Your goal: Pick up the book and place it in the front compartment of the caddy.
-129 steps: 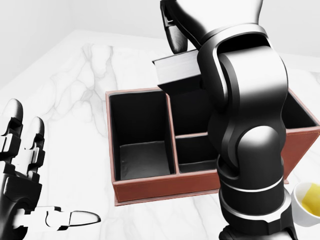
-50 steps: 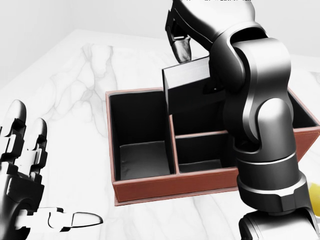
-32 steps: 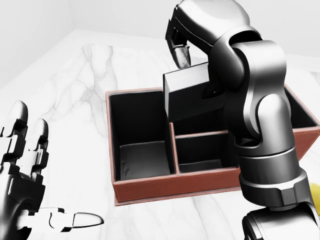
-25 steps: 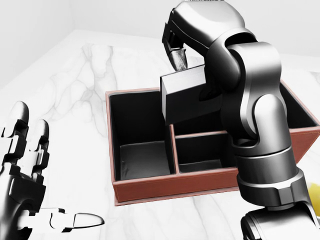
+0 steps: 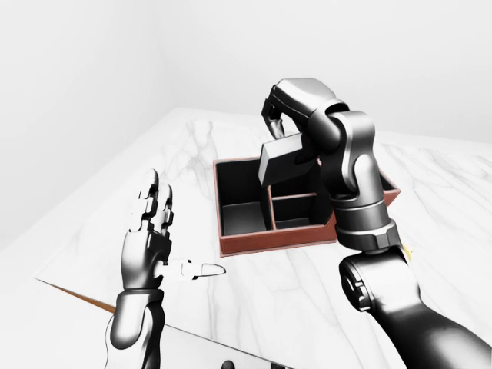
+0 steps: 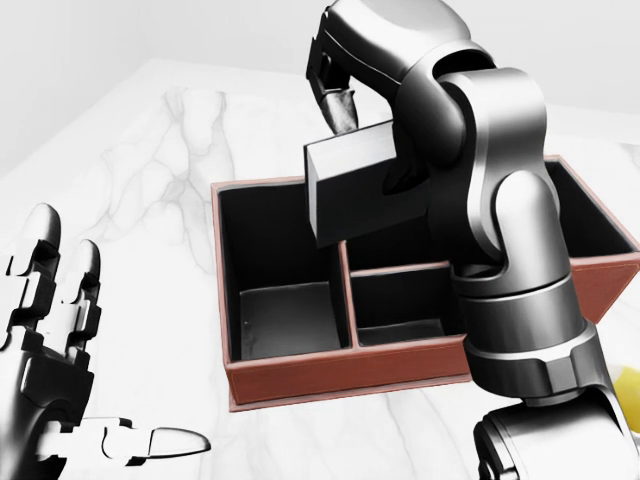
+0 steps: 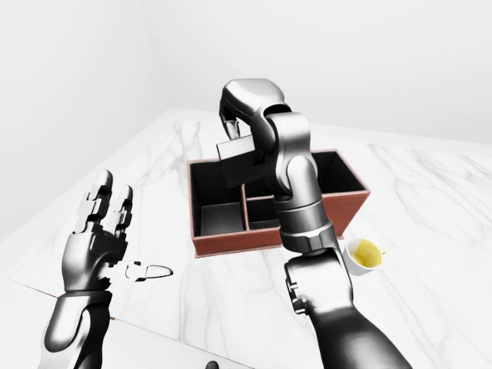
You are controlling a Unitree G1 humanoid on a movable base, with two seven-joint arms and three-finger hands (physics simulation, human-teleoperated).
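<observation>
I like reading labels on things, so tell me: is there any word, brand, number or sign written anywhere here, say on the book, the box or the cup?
None can be read.
Book, held in the right hand: plain dark cover, no title showing.
Caddy: plain reddish-brown walls, no label.
Cup: plain white with yellow inside, no print.
Marble table: only grey veins.

The glossy black right forearm hides the right-hand compartments of the reddish-brown leather caddy (image 6: 300,378) below the right hand (image 6: 340,95) gripping the dark grey book (image 6: 345,190). The yellow-filled white cup (image 7: 364,254) is, seemingly, just a sliver at the head view's right edge.
</observation>
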